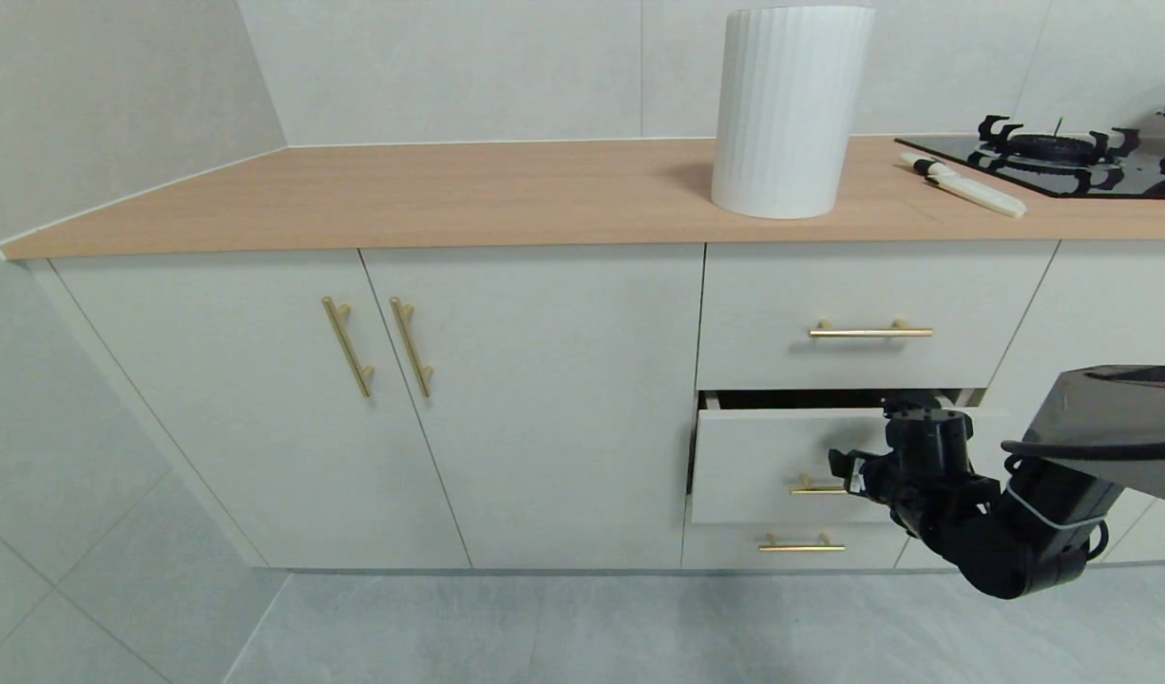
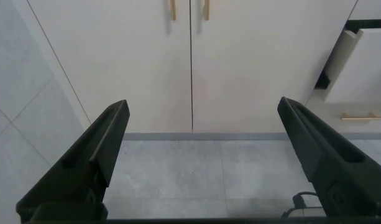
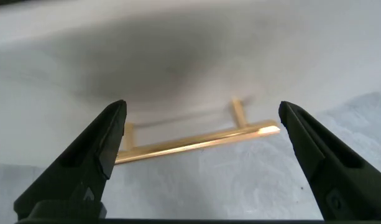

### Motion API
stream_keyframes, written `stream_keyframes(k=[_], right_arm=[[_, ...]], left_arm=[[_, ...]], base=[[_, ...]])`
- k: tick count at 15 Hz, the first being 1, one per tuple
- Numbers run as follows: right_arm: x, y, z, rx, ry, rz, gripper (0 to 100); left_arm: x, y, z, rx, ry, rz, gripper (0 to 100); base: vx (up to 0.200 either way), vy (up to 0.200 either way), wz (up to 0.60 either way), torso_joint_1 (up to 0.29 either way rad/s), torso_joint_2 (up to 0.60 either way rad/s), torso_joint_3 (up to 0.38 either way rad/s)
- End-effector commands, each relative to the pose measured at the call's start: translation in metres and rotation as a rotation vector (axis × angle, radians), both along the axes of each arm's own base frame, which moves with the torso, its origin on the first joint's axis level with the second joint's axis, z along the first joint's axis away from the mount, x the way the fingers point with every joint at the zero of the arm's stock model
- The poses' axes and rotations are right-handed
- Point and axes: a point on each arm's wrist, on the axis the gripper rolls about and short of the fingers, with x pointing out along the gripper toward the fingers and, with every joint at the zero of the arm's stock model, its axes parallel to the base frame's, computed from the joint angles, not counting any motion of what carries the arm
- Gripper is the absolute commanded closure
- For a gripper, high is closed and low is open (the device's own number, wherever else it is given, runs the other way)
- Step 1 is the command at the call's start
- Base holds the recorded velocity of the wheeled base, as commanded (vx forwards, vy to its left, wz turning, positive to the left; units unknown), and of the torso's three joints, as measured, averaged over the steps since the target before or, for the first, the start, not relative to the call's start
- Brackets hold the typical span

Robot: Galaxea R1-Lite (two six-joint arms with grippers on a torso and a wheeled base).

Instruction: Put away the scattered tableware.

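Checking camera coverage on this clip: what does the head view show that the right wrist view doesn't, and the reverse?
Head view only: the wooden countertop carrying a white ribbed container, a pale utensil and the hob; the double cupboard doors; and that the middle drawer stands slightly open. Right wrist view only: the right gripper seen from behind its open jaws, with the handle lying ahead between them. Both: the drawer's gold handle and its pale front.

This is a kitchen: a wooden countertop (image 1: 449, 195) carrying a gas hob (image 1: 1058, 152) tops pale cabinet doors (image 1: 544, 408) and drawers (image 1: 763, 304) with brass handles (image 1: 870, 332), below a tiled wall (image 1: 449, 66).
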Motion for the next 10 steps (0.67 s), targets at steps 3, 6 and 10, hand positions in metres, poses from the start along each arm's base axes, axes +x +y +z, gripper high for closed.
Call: stream_keyframes(k=[3, 6, 10], right_arm=[[0.018, -0.007, -0.003, 0.06, -0.041, -0.047, 0], [0.026, -0.006, -0.006, 0.098, -0.06, -0.062, 0], [0.04, -0.008, -0.008, 0.155, -0.098, -0.098, 0]], left_arm=[[0.0, 0.0, 0.0, 0.0, 0.0, 0.0, 0], [0.0, 0.0, 0.0, 0.0, 0.0, 0.0, 0], [0.0, 0.0, 0.0, 0.0, 0.0, 0.0, 0]], base=[[0.0, 0.0, 0.0, 0.0, 0.0, 0.0], [0.0, 0.0, 0.0, 0.0, 0.0, 0.0], [0.0, 0.0, 0.0, 0.0, 0.0, 0.0]])
